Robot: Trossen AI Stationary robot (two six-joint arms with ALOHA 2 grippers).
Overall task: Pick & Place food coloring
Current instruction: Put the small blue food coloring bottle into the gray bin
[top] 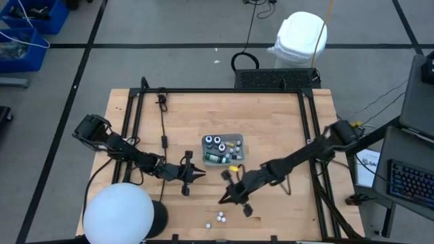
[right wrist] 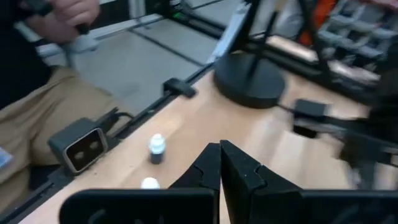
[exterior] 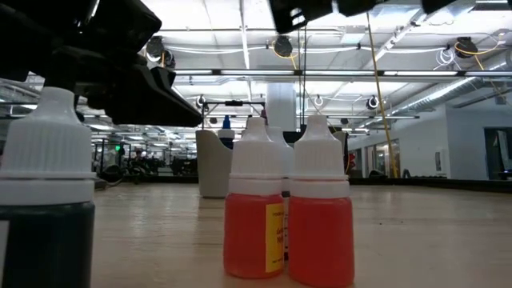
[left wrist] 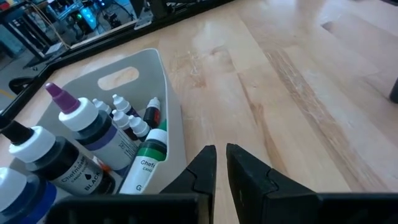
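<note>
The left gripper [top: 201, 174] is hovering over bare wood just left of the grey tray [top: 239, 140], its fingers nearly pressed together and holding nothing. Several food coloring bottles [top: 215, 143] are sitting inside that tray. The right gripper [top: 224, 198] is hanging with fingers together and empty, near four loose bottles [top: 220, 217] at the table's front edge.

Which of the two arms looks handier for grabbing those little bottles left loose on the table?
The right, probably. The right gripper hangs close to the loose bottles near the table's front edge; the left gripper is beside the tray, farther off.
</note>
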